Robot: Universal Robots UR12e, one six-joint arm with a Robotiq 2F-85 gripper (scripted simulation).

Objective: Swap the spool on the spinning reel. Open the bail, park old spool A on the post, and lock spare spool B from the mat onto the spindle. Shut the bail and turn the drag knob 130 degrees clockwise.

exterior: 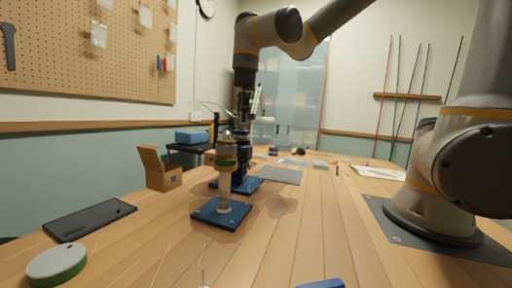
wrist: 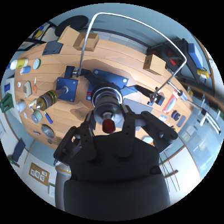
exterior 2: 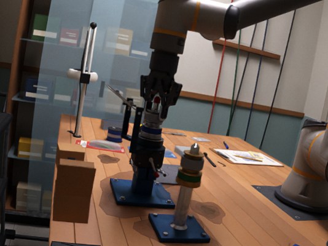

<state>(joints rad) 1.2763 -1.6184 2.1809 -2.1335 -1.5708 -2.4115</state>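
The spare spool B (exterior 2: 151,126), silver with a blue band, sits on the spindle of the dark reel (exterior 2: 146,156), which stands on a blue base in the middle of the bench. It is gripped near its top by my gripper (exterior 2: 156,111) (wrist: 109,117) (exterior: 242,114), which comes straight down from above and is closed on it. A red drag knob (wrist: 109,126) (exterior 2: 156,100) shows between the fingers. The wire bail (wrist: 133,30) arcs out wide to the far side of the reel. The old spool A (exterior 2: 190,170) (exterior: 226,154), gold with a green band, rests on the post beside the reel.
My arm's base (exterior: 438,194) takes up the bench's right side. A grey mat (exterior: 279,174) lies behind the reel. An open cardboard box (exterior: 159,170), a dark tray (exterior: 89,219) and a green-edged disc (exterior: 56,264) lie along the left edge. Papers (exterior 2: 245,155) lie to the right.
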